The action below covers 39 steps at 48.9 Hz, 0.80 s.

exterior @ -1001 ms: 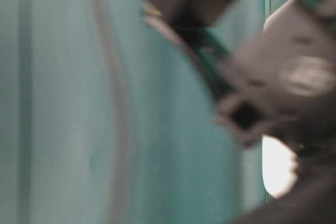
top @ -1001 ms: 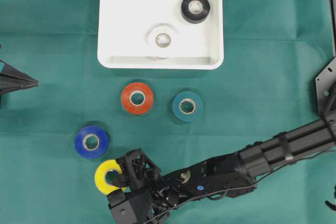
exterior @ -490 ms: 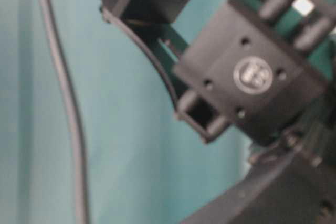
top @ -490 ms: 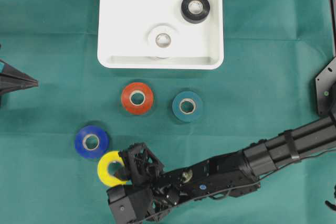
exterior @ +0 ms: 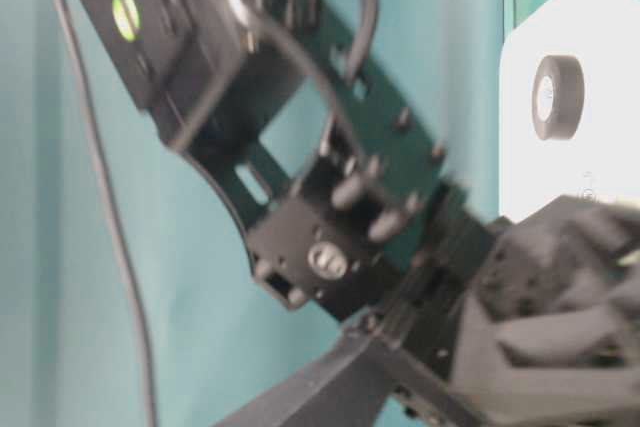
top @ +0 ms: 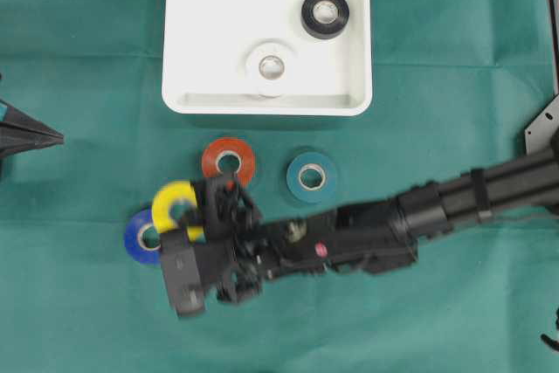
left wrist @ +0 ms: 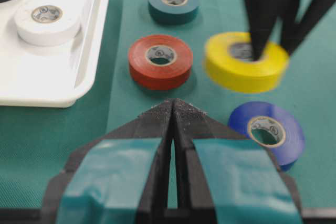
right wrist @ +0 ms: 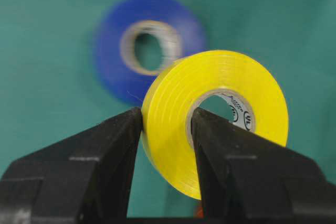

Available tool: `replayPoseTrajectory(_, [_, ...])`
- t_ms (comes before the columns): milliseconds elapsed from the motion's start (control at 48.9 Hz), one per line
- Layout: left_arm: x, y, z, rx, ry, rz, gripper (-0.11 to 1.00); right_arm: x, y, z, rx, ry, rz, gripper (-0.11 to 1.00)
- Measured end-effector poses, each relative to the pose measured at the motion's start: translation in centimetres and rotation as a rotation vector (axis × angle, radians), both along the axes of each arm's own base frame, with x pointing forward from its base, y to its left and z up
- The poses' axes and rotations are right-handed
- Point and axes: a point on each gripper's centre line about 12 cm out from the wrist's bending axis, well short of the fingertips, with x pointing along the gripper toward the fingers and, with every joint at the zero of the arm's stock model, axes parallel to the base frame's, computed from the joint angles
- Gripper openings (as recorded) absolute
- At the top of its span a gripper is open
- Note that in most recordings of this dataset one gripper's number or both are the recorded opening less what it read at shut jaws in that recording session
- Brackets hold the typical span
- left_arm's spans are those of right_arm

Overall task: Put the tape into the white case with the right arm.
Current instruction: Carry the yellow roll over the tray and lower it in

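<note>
Black pincers of the right gripper (right wrist: 167, 129) are pinching the wall of the yellow tape (top: 177, 207), one finger through its hole. Compared with a second ago the roll is travelling up off the cloth toward twelve o'clock, now overlapping the blue tape (top: 138, 238), so the carry to the white case (top: 201, 41) looks under way. Blur is smearing the table-level view, and the roll is out of frame there. Over at nine o'clock the left gripper (left wrist: 173, 109) is sitting with jaws together.
</note>
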Motion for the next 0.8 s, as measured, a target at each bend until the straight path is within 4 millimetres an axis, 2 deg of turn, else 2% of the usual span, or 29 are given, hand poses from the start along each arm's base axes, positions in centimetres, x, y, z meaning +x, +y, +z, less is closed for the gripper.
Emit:
replayPoseTrajectory(286, [0.0, 0.0, 0.0, 0.001, -0.002, 0.0, 0.0, 0.9, -7.7, 1.0, 0.002, -0.017, -0.145, 0.02])
replayPoseTrajectory(511, [0.0, 0.0, 0.0, 0.0, 0.0, 0.0, 0.0, 0.8, -13.8, 1.2, 0.002, -0.021, -0.26, 0.03])
replayPoseTrajectory(654, [0.0, 0.0, 0.0, 0.0, -0.002, 0.0, 0.0, 0.4, -16.1, 1.0, -0.001, -0.014, -0.302, 0.03])
replayPoseTrajectory(797, [0.0, 0.0, 0.0, 0.0, 0.0, 0.0, 0.0, 0.4, -16.3, 0.9, -0.002, -0.012, -0.305, 0.03])
